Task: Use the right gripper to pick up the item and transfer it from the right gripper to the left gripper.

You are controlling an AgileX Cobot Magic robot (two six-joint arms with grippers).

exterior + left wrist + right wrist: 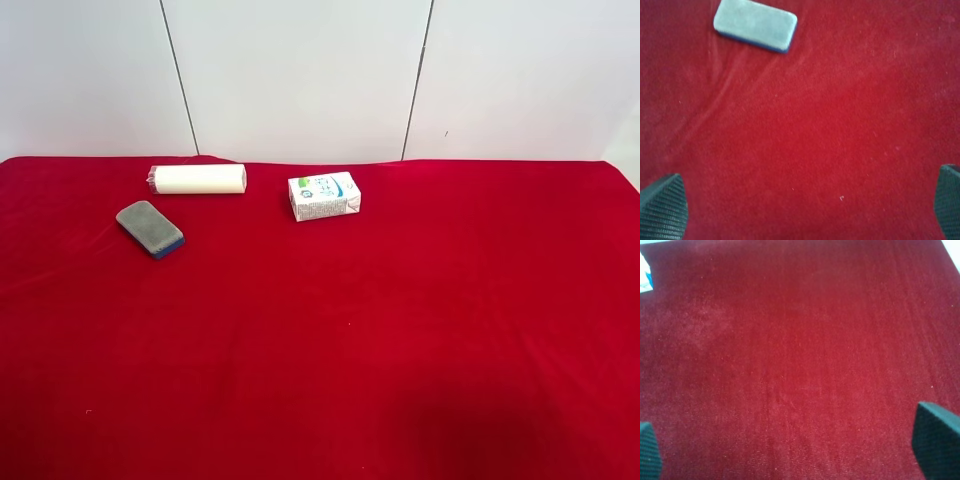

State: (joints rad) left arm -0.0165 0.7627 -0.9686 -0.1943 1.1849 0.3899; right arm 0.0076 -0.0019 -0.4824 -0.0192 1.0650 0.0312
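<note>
The item, a flat board eraser (150, 228) with a grey felt face and dark blue base, lies flat on the red cloth at the exterior high view's left. The left wrist view shows the eraser (755, 25) well ahead of my left gripper (805, 210), whose two dark fingertips stand wide apart over bare cloth. My right gripper (795, 450) is open too, fingertips far apart above bare red cloth, with nothing between them. Neither arm shows in the exterior high view.
A cream cylinder (198, 180) lies on its side just behind the eraser. A white printed carton (324, 196) stands near the back middle; its corner (645, 274) shows in the right wrist view. Red cloth (400, 340) covers the table, with a white wall behind.
</note>
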